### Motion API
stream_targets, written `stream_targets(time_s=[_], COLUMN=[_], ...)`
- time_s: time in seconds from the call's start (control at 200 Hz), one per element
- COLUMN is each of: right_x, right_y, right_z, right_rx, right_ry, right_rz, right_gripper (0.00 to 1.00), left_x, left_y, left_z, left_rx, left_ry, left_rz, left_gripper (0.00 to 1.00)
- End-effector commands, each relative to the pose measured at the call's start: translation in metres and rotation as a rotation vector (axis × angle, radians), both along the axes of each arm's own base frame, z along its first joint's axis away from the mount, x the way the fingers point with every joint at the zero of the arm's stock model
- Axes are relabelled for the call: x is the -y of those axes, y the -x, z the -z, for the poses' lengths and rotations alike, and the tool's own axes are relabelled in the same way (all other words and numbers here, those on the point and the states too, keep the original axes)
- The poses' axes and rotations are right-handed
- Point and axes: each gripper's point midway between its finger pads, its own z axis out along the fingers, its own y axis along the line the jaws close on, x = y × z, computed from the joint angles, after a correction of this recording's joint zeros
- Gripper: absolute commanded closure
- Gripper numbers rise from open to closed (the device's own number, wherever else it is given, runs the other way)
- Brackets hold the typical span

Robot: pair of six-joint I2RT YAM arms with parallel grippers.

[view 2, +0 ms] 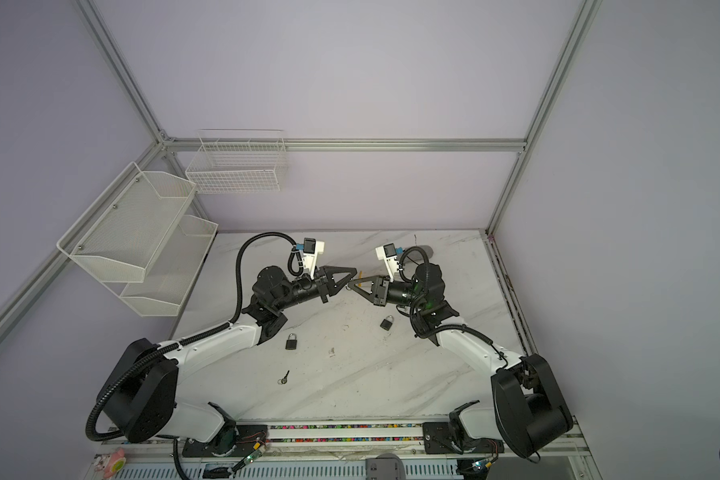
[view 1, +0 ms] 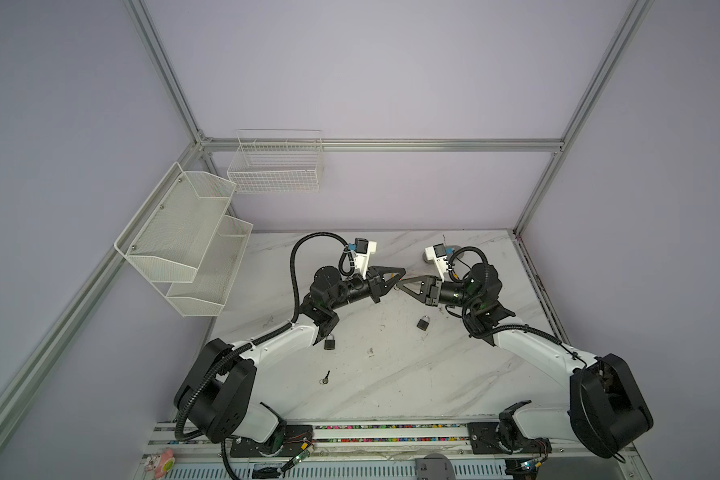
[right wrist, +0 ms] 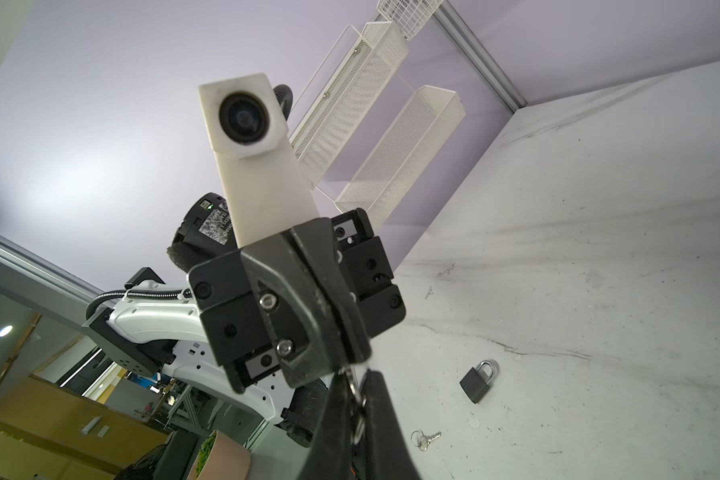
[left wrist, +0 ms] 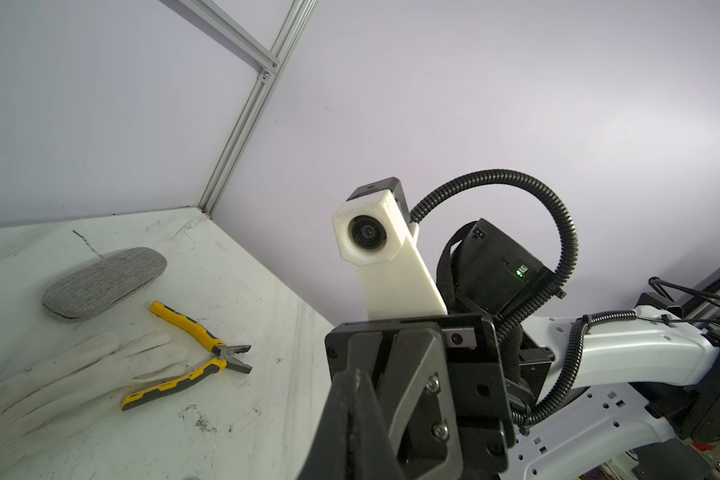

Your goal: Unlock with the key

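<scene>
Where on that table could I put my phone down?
The front middle of the table, between the loose key and the right arm, is bare. So is the back left by the mesh shelves. Crowded: the centre, where the left gripper and right gripper meet at a key ring, near two padlocks.

Gray case, white glove, yellow pliers on table; mesh shelves on wall.

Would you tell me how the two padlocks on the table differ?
The padlock by the left arm lies close to the loose key; the padlock by the right arm lies away from it, farther back. The right one's shackle slants more sideways than the left one's. Both are dark-bodied with silver shackles, lying flat.
</scene>
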Motion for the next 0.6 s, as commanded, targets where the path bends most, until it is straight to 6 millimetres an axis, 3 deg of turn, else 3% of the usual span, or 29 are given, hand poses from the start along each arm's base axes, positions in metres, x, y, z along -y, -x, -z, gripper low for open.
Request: stream_targets(time_s=[0.0,0.115,0.16,0.23,0.24,0.27,0.415,0.6], right_x=[0.003,0.005,0.006,0.009,0.009,0.011,0.028,0.062], right_y=[0.000,-0.001,-0.002,-0.004,-0.004,-0.005,-0.019,-0.040], right_z=[-0.015,-0.014,-0.012,-0.011,-0.011,-0.009,0.006,0.038], right_rx=[0.056,0.051,0.043,0.033,0.027,0.017,-0.042,-0.125], right_ry=[-0.031,-0.031,-0.030,-0.027,-0.025,-0.020,0.049,0.202], right_rz=[0.010,0.024,0.028,0.030,0.030,0.035,0.119,0.287], right_gripper=[1.00,1.00,1.00,1.00,1.00,1.00,1.00,1.00], left_x=[0.002,0.001,0.001,0.001,-0.003,-0.005,-0.017,-0.031], left_y=[0.012,0.011,0.010,0.007,0.013,0.015,0.006,-0.012], left_z=[-0.058,-0.058,-0.058,-0.055,-0.066,-0.070,-0.067,-0.032], left_rx=[0.130,0.122,0.120,0.115,0.138,0.147,0.120,-0.006], left_ry=[0.067,0.055,0.048,0.036,0.050,0.051,0.012,-0.120], left_rz=[0.032,0.025,0.021,0.009,0.006,-0.004,-0.109,-0.270], left_gripper=[1.00,0.99,0.89,0.57,0.54,0.46,0.25,0.08])
